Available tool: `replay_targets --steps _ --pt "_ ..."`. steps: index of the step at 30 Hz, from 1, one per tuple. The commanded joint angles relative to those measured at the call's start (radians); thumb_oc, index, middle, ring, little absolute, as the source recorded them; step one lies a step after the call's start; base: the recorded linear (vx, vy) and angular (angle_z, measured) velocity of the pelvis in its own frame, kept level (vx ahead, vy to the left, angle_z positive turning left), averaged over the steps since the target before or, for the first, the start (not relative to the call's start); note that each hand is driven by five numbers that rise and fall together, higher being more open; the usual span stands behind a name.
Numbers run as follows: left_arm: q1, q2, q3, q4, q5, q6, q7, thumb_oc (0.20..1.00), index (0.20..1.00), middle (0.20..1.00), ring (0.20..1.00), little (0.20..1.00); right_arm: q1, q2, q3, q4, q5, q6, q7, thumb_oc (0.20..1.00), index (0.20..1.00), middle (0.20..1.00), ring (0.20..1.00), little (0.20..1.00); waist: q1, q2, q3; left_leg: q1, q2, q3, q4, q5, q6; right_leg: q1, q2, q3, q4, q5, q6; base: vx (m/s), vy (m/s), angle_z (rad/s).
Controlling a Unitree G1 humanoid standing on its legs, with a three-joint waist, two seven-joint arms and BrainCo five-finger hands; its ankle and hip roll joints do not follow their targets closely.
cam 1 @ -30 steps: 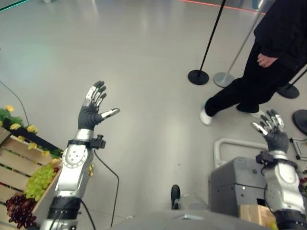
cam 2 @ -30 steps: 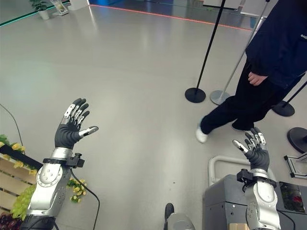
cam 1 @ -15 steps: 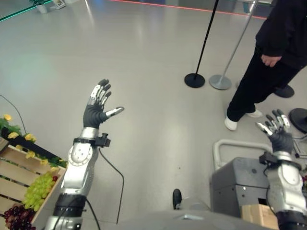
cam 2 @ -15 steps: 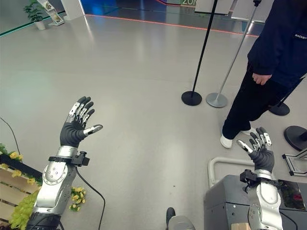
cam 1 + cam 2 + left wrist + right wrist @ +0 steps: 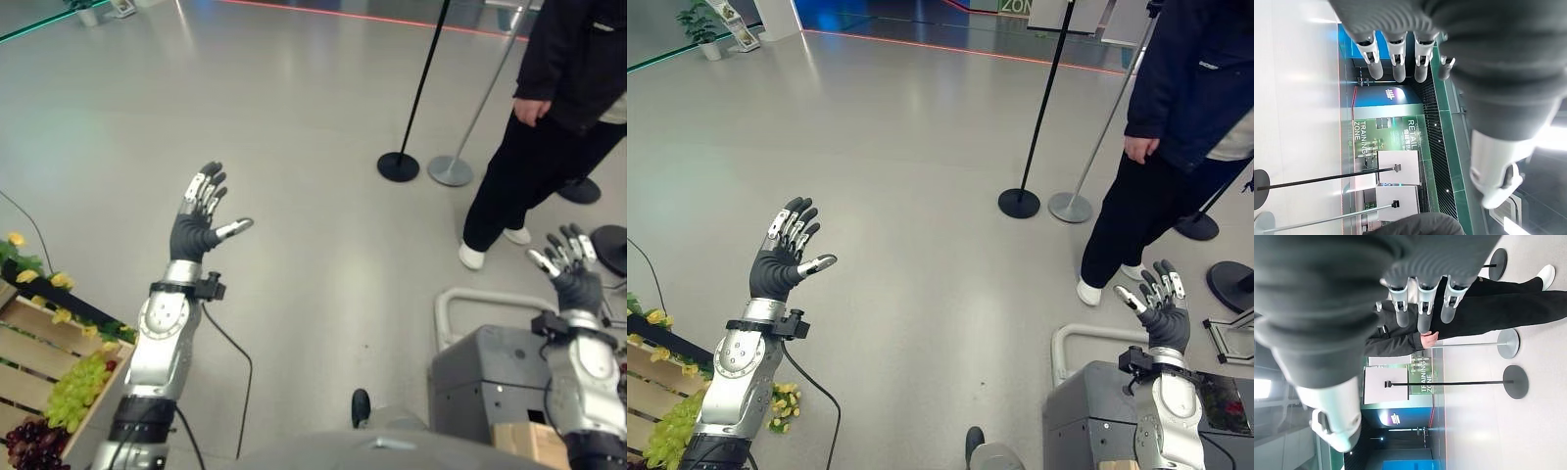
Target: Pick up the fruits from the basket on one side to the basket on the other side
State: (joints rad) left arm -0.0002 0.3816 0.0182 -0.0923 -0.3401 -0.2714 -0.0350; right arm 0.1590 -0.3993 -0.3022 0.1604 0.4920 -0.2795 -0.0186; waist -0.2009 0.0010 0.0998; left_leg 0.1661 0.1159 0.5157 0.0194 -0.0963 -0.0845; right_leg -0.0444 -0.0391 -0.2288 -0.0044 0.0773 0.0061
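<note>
So both my hands are up in the air with nothing in them: left hand (image 5: 192,230) has its fingers spread and the thumb sticking out sideways, right hand (image 5: 1163,315) is raised over a grey box (image 5: 480,377) with its fingers fanned out too. The fruit is way down at my lower left, green grapes (image 5: 76,381) and dark grapes (image 5: 37,441) sitting in a wooden crate (image 5: 39,338), well apart from either hand. I'd say the task hasn't really started, so the move is to bring the left hand down and back toward the crate, come at the green bunch from above and curl round it gently so the grapes don't squash or shed. I can't make out a second basket, so I'd want to look for one first. The left eye view gets both grape bunches, the right eye only catches the green ones (image 5: 668,433). A person (image 5: 1176,127) stands by the stanchions (image 5: 399,164) at front right; the right wrist view shows them past my fingers.
</note>
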Motion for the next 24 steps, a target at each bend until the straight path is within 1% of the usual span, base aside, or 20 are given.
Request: replay_targets --steps 1,12,15,17,18,19,20,21,22,23,24 --pt "-0.029 0.023 -0.003 -0.041 -0.013 -0.052 0.009 1.000 1.000 1.000 1.000 1.000 -0.033 -0.002 -0.020 -0.034 -0.017 -0.053 0.017 1.000 1.000 1.000 1.000 1.000 0.012 -0.055 -0.017 -0.045 -0.014 -0.026 0.122 -0.074 0.036 0.061 -0.018 -0.004 -0.008 -0.077 0.117 -0.02 -0.016 0.05" --pt "-0.054 0.011 -0.033 -0.032 -0.035 -0.042 0.006 1.000 1.000 1.000 1.000 1.000 -0.027 -0.001 -0.010 -0.022 -0.016 -0.049 0.014 1.000 1.000 1.000 1.000 1.000 0.015 -0.047 -0.018 -0.051 -0.011 -0.070 0.102 -0.054 0.028 0.074 -0.008 -0.021 -0.017 -0.084 0.107 -0.01 -0.035 0.10" --pt "-0.064 0.012 -0.043 -0.027 -0.042 -0.042 0.006 1.000 1.000 1.000 1.000 1.000 -0.028 -0.008 -0.019 -0.021 -0.009 -0.054 0.009 1.000 1.000 1.000 1.000 1.000 0.010 -0.043 -0.016 -0.057 0.001 -0.075 0.126 -0.057 0.020 0.075 -0.003 -0.021 -0.013 -0.093 0.099 0.01 -0.088 0.13" --pt "-0.068 0.012 -0.046 -0.023 -0.049 -0.044 0.007 1.000 1.000 1.000 1.000 1.000 -0.029 -0.015 -0.025 -0.024 -0.004 -0.055 0.009 1.000 1.000 1.000 1.000 1.000 0.005 -0.043 -0.013 -0.066 0.018 -0.072 0.178 -0.070 0.015 0.079 0.001 -0.018 -0.007 -0.104 0.091 0.03 -0.122 0.05" --pt "-0.072 0.013 -0.044 -0.021 -0.055 -0.043 0.009 1.000 1.000 1.000 1.000 1.000 -0.030 -0.022 -0.030 -0.037 -0.001 -0.058 0.008 1.000 1.000 1.000 1.000 1.000 0.003 -0.046 -0.001 -0.089 0.048 -0.067 0.280 -0.085 0.005 0.087 0.006 -0.006 0.002 -0.121 0.079 0.03 -0.139 0.00" --pt "-0.072 0.013 -0.044 -0.021 -0.055 -0.043 0.008 1.000 1.000 1.000 1.000 1.000 -0.030 -0.022 -0.030 -0.038 -0.001 -0.058 0.008 1.000 1.000 1.000 1.000 1.000 0.003 -0.044 0.001 -0.094 0.055 -0.068 0.295 -0.091 0.003 0.087 0.009 -0.006 0.003 -0.122 0.077 0.04 -0.180 -0.01" --pt "-0.073 0.014 -0.044 -0.021 -0.058 -0.043 0.010 1.000 1.000 1.000 1.000 1.000 -0.032 -0.023 -0.030 -0.041 0.007 -0.060 0.008 1.000 1.000 1.000 1.000 1.000 0.005 -0.045 0.010 -0.117 0.086 -0.072 0.379 -0.079 -0.012 0.099 0.021 0.001 0.005 -0.133 0.064 0.06 -0.138 -0.08" --pt "-0.072 0.015 -0.043 -0.017 -0.058 -0.045 0.014 1.000 1.000 1.000 1.000 1.000 -0.034 -0.026 -0.025 -0.038 0.011 -0.061 0.009 1.000 1.000 1.000 1.000 1.000 0.008 -0.046 0.017 -0.129 0.106 -0.084 0.443 -0.048 -0.021 0.112 0.031 0.013 0.009 -0.142 0.054 0.06 -0.132 -0.12" --pt "-0.072 0.015 -0.043 -0.017 -0.058 -0.045 0.014 1.000 1.000 1.000 1.000 1.000 -0.034 -0.026 -0.025 -0.038 0.011 -0.061 0.009 1.000 1.000 1.000 1.000 1.000 0.008 -0.046 0.017 -0.129 0.106 -0.084 0.443 -0.048 -0.021 0.112 0.031 0.013 0.009 -0.142 0.054 0.03 -0.191 -0.35" --pt "-0.066 0.013 -0.035 -0.010 -0.054 -0.046 0.023 1.000 1.000 1.000 1.000 1.000 -0.037 -0.033 -0.015 -0.048 0.010 -0.059 0.014 1.000 1.000 1.000 1.000 1.000 0.025 -0.056 0.048 -0.164 0.133 -0.118 0.586 0.025 -0.028 0.131 0.048 0.043 0.022 -0.138 0.014 -0.02 -0.156 -0.53" --pt "-0.064 0.014 -0.032 -0.009 -0.053 -0.048 0.027 1.000 1.000 1.000 1.000 1.000 -0.038 -0.035 -0.013 -0.051 0.011 -0.058 0.015 1.000 1.000 1.000 1.000 1.000 0.031 -0.059 0.056 -0.177 0.130 -0.142 0.619 0.045 -0.032 0.135 0.054 0.058 0.028 -0.141 0.005 -0.02 -0.166 -0.93"
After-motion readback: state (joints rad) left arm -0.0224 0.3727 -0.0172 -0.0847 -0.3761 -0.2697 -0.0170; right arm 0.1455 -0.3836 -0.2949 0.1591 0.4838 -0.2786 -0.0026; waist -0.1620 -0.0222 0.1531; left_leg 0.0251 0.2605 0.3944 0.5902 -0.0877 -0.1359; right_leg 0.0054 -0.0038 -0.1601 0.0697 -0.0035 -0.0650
